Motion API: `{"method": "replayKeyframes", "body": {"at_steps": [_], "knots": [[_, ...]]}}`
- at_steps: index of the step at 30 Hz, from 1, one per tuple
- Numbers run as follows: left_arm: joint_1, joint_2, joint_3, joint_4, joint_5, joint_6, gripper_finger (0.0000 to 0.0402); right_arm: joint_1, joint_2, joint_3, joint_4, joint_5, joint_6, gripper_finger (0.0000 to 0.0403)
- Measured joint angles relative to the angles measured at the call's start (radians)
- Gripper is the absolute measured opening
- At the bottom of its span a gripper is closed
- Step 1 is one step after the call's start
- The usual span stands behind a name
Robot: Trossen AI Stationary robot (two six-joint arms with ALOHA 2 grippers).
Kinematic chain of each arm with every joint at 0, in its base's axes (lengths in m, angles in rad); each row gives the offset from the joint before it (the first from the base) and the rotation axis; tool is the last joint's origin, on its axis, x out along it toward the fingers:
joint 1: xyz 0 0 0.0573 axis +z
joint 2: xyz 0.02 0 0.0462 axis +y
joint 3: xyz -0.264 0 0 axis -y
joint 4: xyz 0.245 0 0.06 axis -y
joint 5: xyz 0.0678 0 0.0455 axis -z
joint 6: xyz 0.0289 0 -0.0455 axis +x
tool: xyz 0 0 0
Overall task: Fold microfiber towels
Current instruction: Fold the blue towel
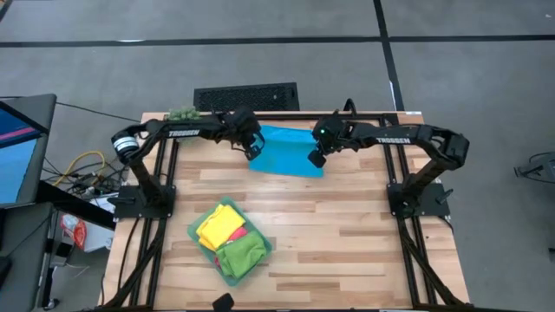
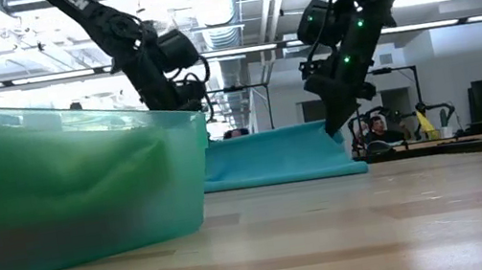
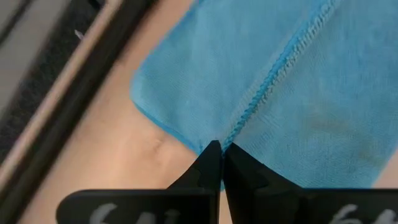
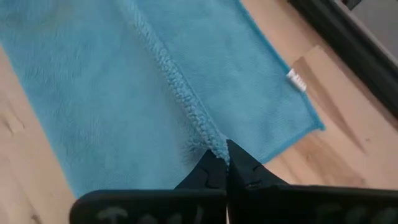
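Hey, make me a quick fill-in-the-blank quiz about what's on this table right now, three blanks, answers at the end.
1. Both grippers are pinching the stitched edge of the ____ towel.
2. The yellow towel and green towel lie inside the teal ____.
3. The left gripper and right gripper are both ____ on the cloth.

Answers: blue; tray; shut

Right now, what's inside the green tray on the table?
The tray holds a yellow towel and a green towel, with pink cloth peeking between them. Anything underneath them is covered.
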Motion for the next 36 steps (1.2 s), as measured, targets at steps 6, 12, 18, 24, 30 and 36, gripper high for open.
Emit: {"method": "replayKeyframes", "body": {"at_steps": [6,12,18,24,30,36], "knots": [[0.001,0.062,0.000,0.010,0.019,0.000,0.0000,-0.041,0.000,0.000,0.024,-0.011,-0.003,0.0006],[0.001,0.069,0.002,0.050,-0.029,0.008,0.0000,-0.068,-0.001,0.000,0.038,-0.014,-0.006,0.0006],[0.003,0.068,0.002,0.061,-0.048,0.054,0.0000,-0.079,-0.001,0.001,0.036,-0.011,-0.021,0.0019],[0.008,0.068,-0.002,0.042,-0.125,0.084,0.0000,-0.083,0.000,0.000,0.023,0.021,-0.029,0.0049],[0.007,0.068,-0.002,0.082,-0.103,0.148,0.0000,-0.097,0.014,0.000,0.013,0.053,-0.021,0.0061],[0.007,0.068,-0.002,0.151,-0.096,0.195,0.0000,-0.111,0.014,0.000,0.017,0.052,-0.021,0.0061]]}}
